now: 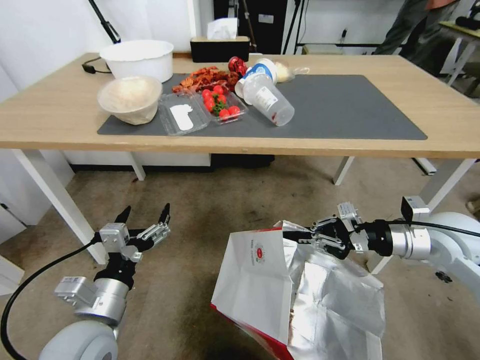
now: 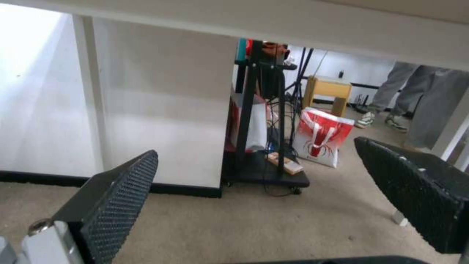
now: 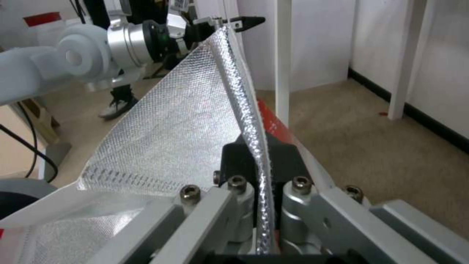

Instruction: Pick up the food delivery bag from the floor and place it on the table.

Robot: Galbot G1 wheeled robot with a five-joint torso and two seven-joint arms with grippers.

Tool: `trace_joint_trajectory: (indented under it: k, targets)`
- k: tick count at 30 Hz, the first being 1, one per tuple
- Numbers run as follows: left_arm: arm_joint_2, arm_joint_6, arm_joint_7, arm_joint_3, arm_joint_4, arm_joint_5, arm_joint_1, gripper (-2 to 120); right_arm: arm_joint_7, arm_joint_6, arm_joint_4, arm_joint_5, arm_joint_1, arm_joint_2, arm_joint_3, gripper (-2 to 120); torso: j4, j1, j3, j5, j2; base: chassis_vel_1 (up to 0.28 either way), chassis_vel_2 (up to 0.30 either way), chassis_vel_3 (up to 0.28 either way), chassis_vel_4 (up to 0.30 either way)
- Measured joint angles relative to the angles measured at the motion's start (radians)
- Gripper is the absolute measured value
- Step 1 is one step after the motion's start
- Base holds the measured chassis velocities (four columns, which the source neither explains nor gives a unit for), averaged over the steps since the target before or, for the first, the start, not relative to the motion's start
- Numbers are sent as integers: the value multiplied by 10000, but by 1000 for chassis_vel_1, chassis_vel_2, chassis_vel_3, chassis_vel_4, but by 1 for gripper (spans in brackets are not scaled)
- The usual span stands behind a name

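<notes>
The food delivery bag [image 1: 260, 280] hangs tilted at the lower middle of the head view, white outside with a red edge and a small round red logo. Its silver foil lining [image 3: 185, 121] faces my right side. My right gripper [image 1: 305, 235] is shut on the bag's top rim, and its fingers [image 3: 288, 161] pinch the foil edge. I cannot tell whether the bag's base touches the floor [image 1: 200, 210]. My left gripper [image 1: 145, 215] is open and empty above the floor, left of the bag, with its fingers [image 2: 122, 190] spread wide. The table [image 1: 350, 145] stands just beyond.
On the table's grey mat [image 1: 340, 110] lie a white tub [image 1: 137, 57], a paper bowl [image 1: 130, 97], clear trays, one holding cherry tomatoes, and tipped cups [image 1: 267, 95]. White table legs [image 1: 55, 200] flank the floor area. Another red-and-white bag [image 2: 322, 137] stands far off beside a black stand.
</notes>
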Motion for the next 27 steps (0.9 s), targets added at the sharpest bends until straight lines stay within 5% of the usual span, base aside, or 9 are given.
trace_joint_trajectory:
  k: [27]
  targets:
    - [-76, -7, 3, 39, -109, 8, 64, 100, -25, 8, 15, -11, 43, -17, -5, 0, 1, 371, 722, 0, 1094, 0, 0, 0, 0]
